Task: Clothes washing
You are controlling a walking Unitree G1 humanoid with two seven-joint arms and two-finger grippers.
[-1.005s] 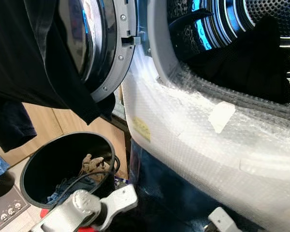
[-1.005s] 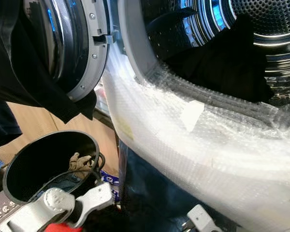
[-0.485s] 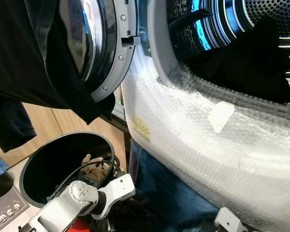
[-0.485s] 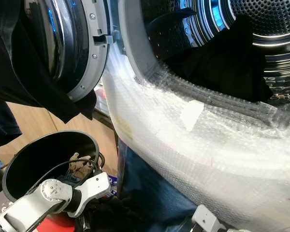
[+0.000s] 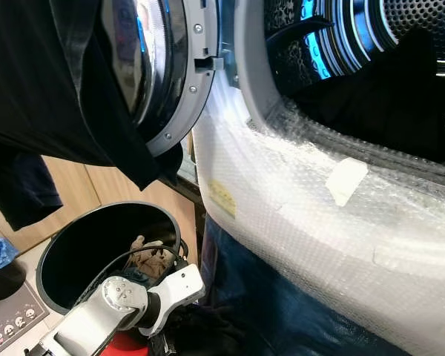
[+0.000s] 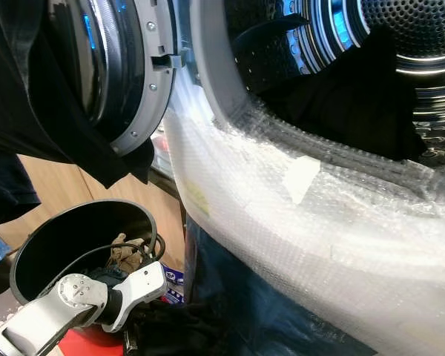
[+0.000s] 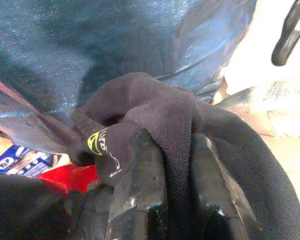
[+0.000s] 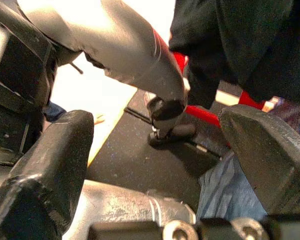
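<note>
At far left, a black shirt [image 5: 52,81] hangs draped over the open washer door [image 5: 167,74]. Below it stands a round black bin [image 5: 67,259] holding a tan cloth [image 5: 150,256] and other laundry.

The left arm [image 5: 122,308] reaches down beside the bin, toward the foot of the washer. In the left wrist view, the left gripper [image 7: 177,165] has both fingers [image 7: 140,170] pressed together on a fold of a dark purple garment [image 7: 155,107] with a yellow logo. The fold runs up between the fingers, and the rest of the garment spreads loosely to either side. A blue plastic sheet hangs directly behind it, and something red [image 7: 72,177] lies beneath.

To the right, the washer front [image 5: 304,222] is wrapped in bubble sheeting. The blue plastic sheet hangs down from below the sheeting to the floor area. Above, the drum [image 5: 371,44] stands open with a black garment [image 5: 386,104] lying inside, behind its lower lip.

The right gripper [image 8: 155,150] is low and out of the head views. Its fingers stand wide apart and hold nothing.

Key relation: the drum opening lies above and to the right of the left gripper, with the protruding wrapped front between them. The left arm is the loaded one. Judged from this layout, the lift needs to go up and outward to clear the sheeting before moving in over the lip. The trailing cloth may snag the plastic sheet.
</note>
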